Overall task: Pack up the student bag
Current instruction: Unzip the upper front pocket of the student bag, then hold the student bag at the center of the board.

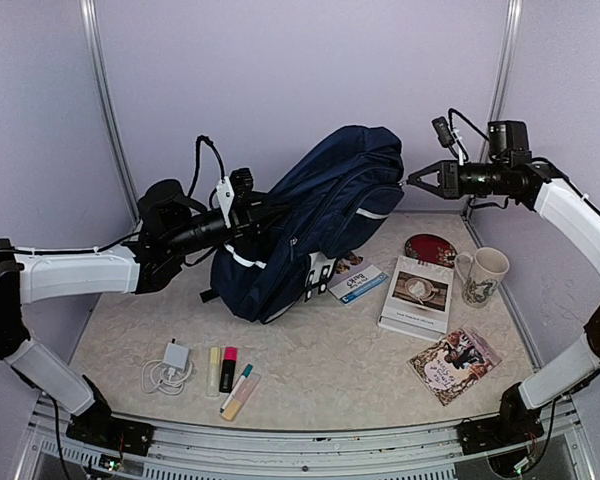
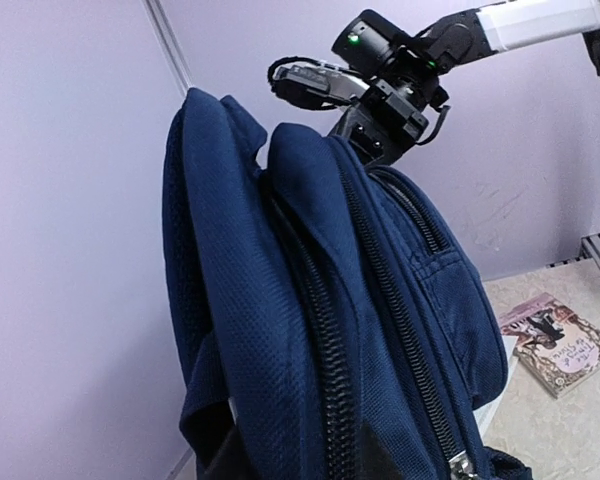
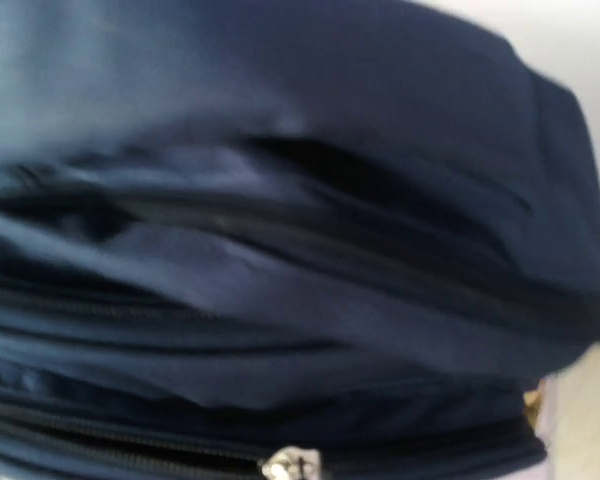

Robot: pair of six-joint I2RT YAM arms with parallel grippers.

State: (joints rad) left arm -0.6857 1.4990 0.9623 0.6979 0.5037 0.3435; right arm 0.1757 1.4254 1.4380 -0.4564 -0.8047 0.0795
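At left, the left gripper is sunk against the bag, its grip hidden. Mid-table the bag leans, top pointing up and right to the pinched-shut right gripper. Right wrist view gives only blurred navy cloth; overhead shows books at right, a charger and markers in front

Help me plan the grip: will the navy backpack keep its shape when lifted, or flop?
Likely floppy: the student bag is soft fabric, its panels creased and sagging in both wrist views. It probably slumps if unsupported, as it stands tilted between the left gripper and right gripper.
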